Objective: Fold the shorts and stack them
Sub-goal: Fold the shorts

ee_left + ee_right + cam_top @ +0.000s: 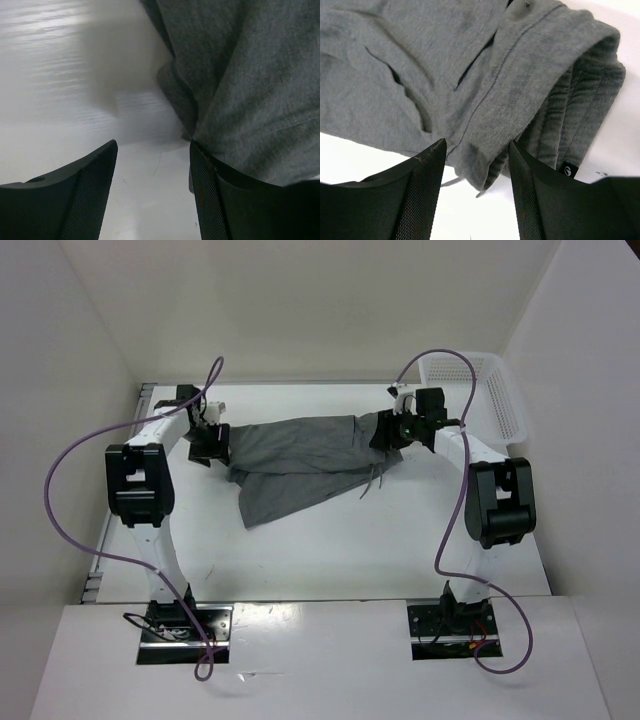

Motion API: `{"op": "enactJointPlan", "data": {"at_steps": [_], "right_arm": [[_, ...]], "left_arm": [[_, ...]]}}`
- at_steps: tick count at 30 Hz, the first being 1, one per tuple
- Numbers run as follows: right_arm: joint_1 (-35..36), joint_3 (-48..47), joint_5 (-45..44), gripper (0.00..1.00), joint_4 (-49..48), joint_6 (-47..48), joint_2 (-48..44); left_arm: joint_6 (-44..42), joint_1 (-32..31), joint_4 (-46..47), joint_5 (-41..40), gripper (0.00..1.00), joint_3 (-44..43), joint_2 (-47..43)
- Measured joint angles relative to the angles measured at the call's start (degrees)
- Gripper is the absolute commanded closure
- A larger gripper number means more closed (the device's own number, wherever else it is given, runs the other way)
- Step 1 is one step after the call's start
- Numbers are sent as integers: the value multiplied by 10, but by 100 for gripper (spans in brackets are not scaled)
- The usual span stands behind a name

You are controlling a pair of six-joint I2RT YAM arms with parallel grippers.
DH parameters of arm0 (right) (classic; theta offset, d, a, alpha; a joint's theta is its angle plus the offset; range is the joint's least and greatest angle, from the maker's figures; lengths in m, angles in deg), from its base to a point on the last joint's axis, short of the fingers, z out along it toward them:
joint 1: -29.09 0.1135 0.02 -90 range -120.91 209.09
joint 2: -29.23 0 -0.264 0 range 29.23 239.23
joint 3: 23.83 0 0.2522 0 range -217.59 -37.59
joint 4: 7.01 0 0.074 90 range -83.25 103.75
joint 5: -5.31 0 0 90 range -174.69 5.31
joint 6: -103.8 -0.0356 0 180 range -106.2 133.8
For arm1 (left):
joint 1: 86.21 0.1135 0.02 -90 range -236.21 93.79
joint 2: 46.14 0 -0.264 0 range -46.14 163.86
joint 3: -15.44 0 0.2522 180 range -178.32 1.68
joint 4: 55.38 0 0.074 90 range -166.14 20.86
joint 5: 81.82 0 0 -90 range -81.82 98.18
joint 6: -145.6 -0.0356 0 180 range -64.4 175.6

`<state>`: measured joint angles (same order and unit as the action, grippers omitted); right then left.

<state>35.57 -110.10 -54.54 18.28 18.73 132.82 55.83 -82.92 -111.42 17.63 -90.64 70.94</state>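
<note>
The left claw is hanging with its fingers apart over bare table, gripping nothing, with the grey shorts lying just beside one finger. The right claw is likewise standing open and empty, right by the waistband end. The shorts are lying stretched between the two claws across the far half of the table, a drawstring trailing toward the near side. A white basket is sitting in the far right corner.

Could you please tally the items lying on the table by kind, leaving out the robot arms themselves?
Grey shorts: 1
White mesh basket: 1
Total: 2
</note>
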Motion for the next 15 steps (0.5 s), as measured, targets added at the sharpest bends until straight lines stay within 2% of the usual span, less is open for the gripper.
{"op": "enactJointPlan", "data": {"at_steps": [4, 11, 15], "right_arm": [[0, -8, -5, 43, -3, -5, 18], [0, -11, -8, 45, -8, -11, 23], [0, -11, -10, 46, -9, -10, 23]], "left_arm": [[0, -1, -16, 55, 33, -14, 26], [0, -3, -23, 101, 34, -17, 29], [0, -5, -29, 120, 42, -28, 36]]}}
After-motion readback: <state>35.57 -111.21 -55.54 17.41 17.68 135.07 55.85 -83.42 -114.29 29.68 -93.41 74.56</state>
